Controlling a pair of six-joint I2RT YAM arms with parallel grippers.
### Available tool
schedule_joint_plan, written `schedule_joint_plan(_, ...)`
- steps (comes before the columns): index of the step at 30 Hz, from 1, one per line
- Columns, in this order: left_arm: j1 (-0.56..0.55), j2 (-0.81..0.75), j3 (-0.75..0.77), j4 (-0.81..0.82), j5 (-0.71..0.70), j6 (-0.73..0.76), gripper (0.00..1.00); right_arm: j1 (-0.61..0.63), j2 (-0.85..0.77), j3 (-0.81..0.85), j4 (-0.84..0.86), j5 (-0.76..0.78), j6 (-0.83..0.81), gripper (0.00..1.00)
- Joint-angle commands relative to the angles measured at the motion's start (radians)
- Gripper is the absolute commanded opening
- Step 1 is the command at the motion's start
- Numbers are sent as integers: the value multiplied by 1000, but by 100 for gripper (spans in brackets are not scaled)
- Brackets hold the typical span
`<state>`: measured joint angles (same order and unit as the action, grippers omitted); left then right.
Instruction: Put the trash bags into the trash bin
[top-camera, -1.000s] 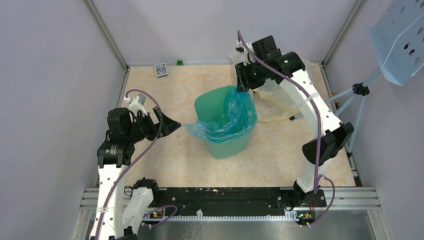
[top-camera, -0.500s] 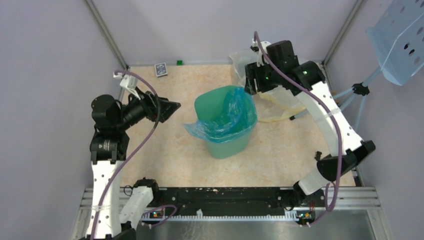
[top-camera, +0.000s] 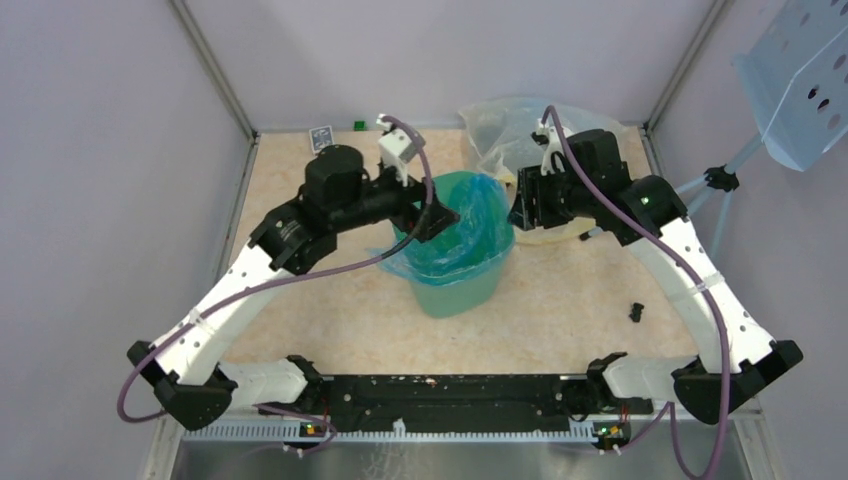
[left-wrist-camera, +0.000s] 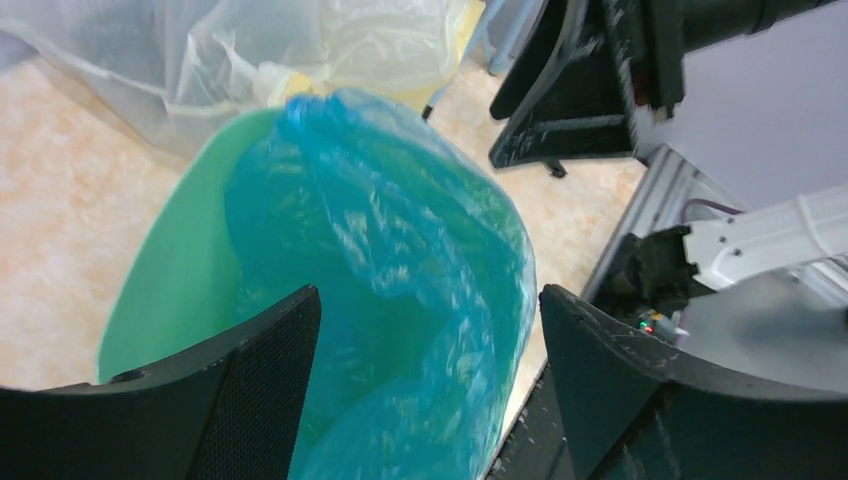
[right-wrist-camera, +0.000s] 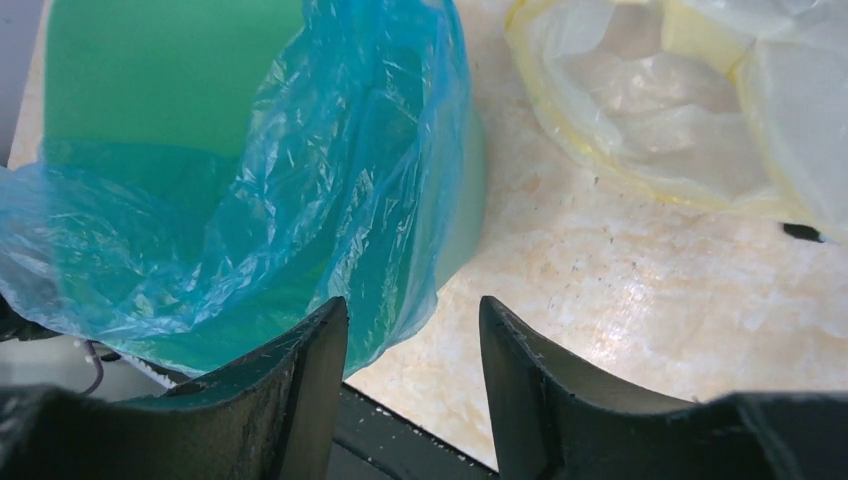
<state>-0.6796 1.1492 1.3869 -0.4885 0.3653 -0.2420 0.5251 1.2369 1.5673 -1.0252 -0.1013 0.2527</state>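
The mint-green trash bin (top-camera: 470, 287) stands mid-table. A translucent blue trash bag (top-camera: 478, 212) lines its right and near sides, with a flap hanging over the near-left rim. My left gripper (top-camera: 436, 212) is open and empty above the bin's left rim; in the left wrist view the bag (left-wrist-camera: 400, 270) and the bin wall (left-wrist-camera: 170, 290) lie below the gripper (left-wrist-camera: 428, 330). My right gripper (top-camera: 523, 205) is open and empty just right of the bin; in the right wrist view the bag (right-wrist-camera: 330, 190) drapes the bin (right-wrist-camera: 150, 90) left of the gripper (right-wrist-camera: 412, 330).
A large clear yellowish bag (top-camera: 505, 125) lies at the back right, also in the right wrist view (right-wrist-camera: 680, 110). A small dark card (top-camera: 321, 139) and a green block (top-camera: 358, 125) sit by the back wall. A small black piece (top-camera: 636, 311) lies at right. A pale-blue perforated panel (top-camera: 800, 80) stands outside.
My left arm has swung from the table's left side in over the bin's left rim. My right gripper has let go of the bag's back corner and moved to the bin's right.
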Motion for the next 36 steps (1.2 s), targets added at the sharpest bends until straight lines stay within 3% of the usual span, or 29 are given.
schedule_joint_plan(1, -146, 118, 200, -110, -282, 157, 84, 10, -8, -25, 34, -47, 38, 50)
schedule_joint_plan(4, -229, 231, 319, -231, -395, 214, 82, 19, 9, -32, 36, -54, 42, 48)
schedule_joint_plan(7, -274, 309, 378, -299, -417, 233, 79, 20, 19, -42, 42, -55, 39, 45)
schedule_joint_plan(20, -310, 364, 387, -351, -451, 200, 69, 26, 47, -78, 53, -89, 37, 37)
schedule_joint_plan(25, -316, 374, 389, -362, -440, 195, 68, 29, 55, -94, 54, -98, 35, 24)
schedule_joint_plan(27, -319, 383, 396, -372, -446, 196, 68, 28, 61, -98, 53, -104, 32, 12)
schedule_joint_plan(30, -322, 403, 414, -394, -455, 201, 67, 30, 66, -96, 52, -108, 30, 4)
schedule_joint_plan(36, -330, 439, 445, -431, -448, 192, 67, 32, 65, -91, 51, -108, 29, 0)
